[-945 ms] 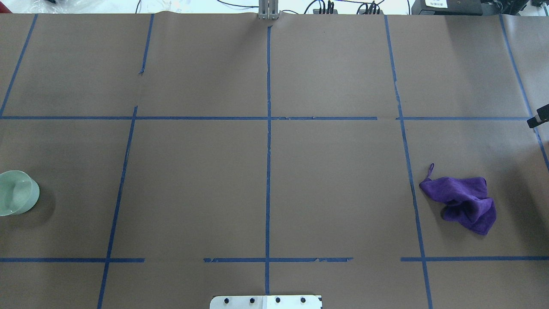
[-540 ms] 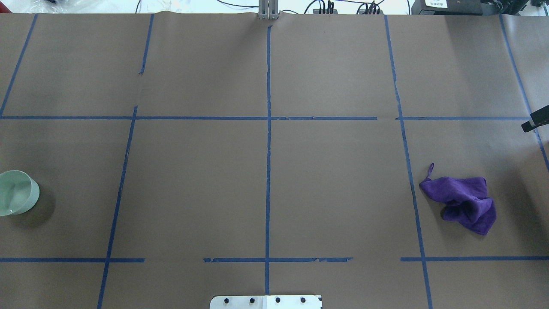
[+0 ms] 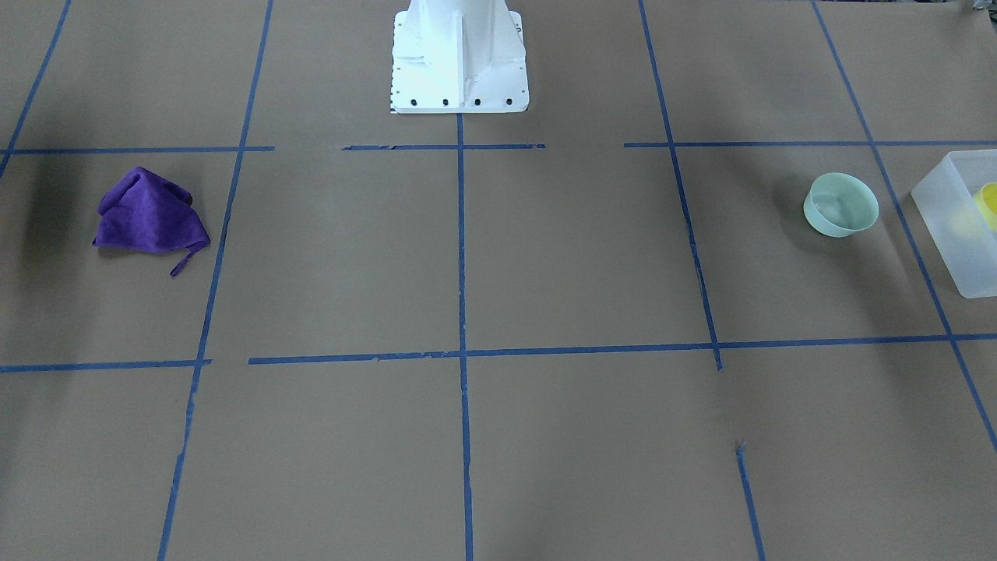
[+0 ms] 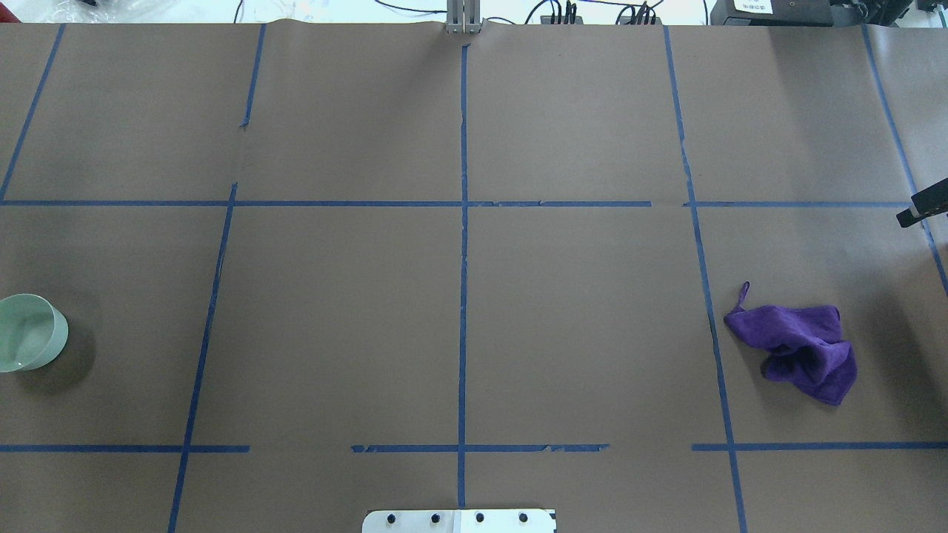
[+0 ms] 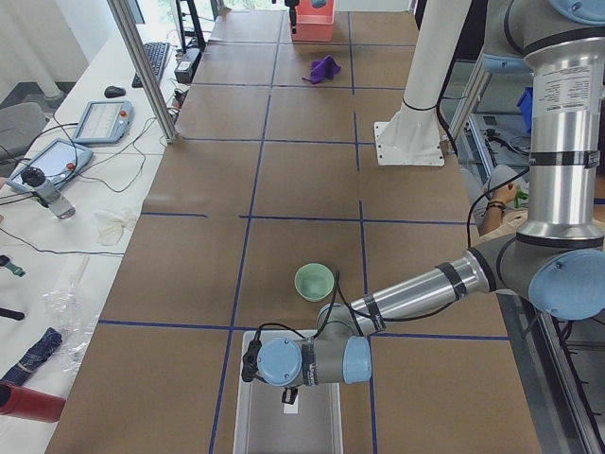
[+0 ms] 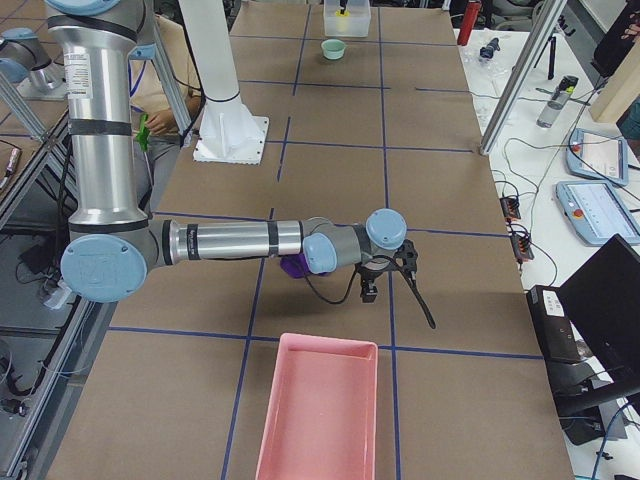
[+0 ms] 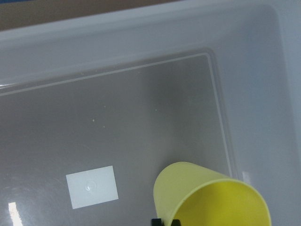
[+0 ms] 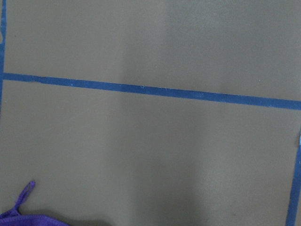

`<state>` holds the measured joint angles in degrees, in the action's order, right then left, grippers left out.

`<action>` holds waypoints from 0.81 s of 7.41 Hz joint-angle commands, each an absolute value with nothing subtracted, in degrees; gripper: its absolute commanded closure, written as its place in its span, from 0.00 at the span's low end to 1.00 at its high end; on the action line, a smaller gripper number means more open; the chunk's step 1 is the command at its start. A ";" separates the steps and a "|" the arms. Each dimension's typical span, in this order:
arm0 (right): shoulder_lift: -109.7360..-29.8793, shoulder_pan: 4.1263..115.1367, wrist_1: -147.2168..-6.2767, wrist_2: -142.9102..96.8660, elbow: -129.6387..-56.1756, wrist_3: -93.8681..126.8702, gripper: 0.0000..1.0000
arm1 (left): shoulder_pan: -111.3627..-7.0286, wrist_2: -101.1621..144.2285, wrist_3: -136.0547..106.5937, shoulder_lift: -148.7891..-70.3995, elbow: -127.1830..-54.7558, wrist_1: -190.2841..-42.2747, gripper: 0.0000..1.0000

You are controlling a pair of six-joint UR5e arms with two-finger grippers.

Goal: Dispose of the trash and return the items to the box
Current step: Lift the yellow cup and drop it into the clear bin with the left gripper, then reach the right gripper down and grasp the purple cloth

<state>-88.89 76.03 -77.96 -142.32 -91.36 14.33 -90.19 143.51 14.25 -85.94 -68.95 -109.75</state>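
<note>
The yellow cup (image 7: 211,197) stands inside the frosted white box (image 7: 141,33). My left gripper (image 7: 164,221) shows only as a black fingertip at the cup's rim and is just opening to let go of it. The cup's yellow also shows inside the box (image 3: 946,195) at the right edge of the front view. The mint-green bowl (image 3: 841,204) stands upright on the table beside the box, and also shows in the overhead view (image 4: 26,333). My right gripper (image 4: 918,209) shows only as a black tip at the overhead view's right edge, over bare table. I cannot tell if it is open.
A crumpled purple cloth (image 4: 800,352) lies on the robot's right side, close to the right arm (image 6: 250,240). A pink tray (image 6: 318,405) sits at that end of the table. A white label (image 7: 91,187) lies on the box floor. The robot's base (image 3: 458,54) stands mid-table.
The black tip of my right gripper has slid a little further into the overhead view from the right edge. The bowl and cloth have not moved.
</note>
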 commanded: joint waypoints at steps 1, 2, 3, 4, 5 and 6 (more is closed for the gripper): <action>-88.51 75.59 -77.96 -142.38 -92.36 14.76 0.00 | -90.26 143.26 14.41 -84.74 -74.66 -109.51 0.40; -88.59 74.63 -77.87 -142.38 -94.46 17.64 0.00 | -92.26 143.17 13.72 -84.03 -80.10 -109.08 0.00; -88.77 70.88 -77.78 -142.38 -98.05 25.32 0.00 | -97.51 143.26 8.93 -83.50 -85.64 -108.81 0.00; -89.03 65.36 -77.70 -141.60 -102.70 36.19 0.00 | -97.56 143.35 1.39 -79.58 -93.70 -108.03 0.00; -89.47 62.52 -77.70 -140.11 -107.88 42.13 0.00 | -97.21 143.70 -5.64 -78.50 -98.48 -108.02 0.00; -92.08 58.92 -77.78 -139.49 -111.24 42.71 0.00 | -95.99 143.96 -5.89 -77.79 -99.57 -108.89 0.00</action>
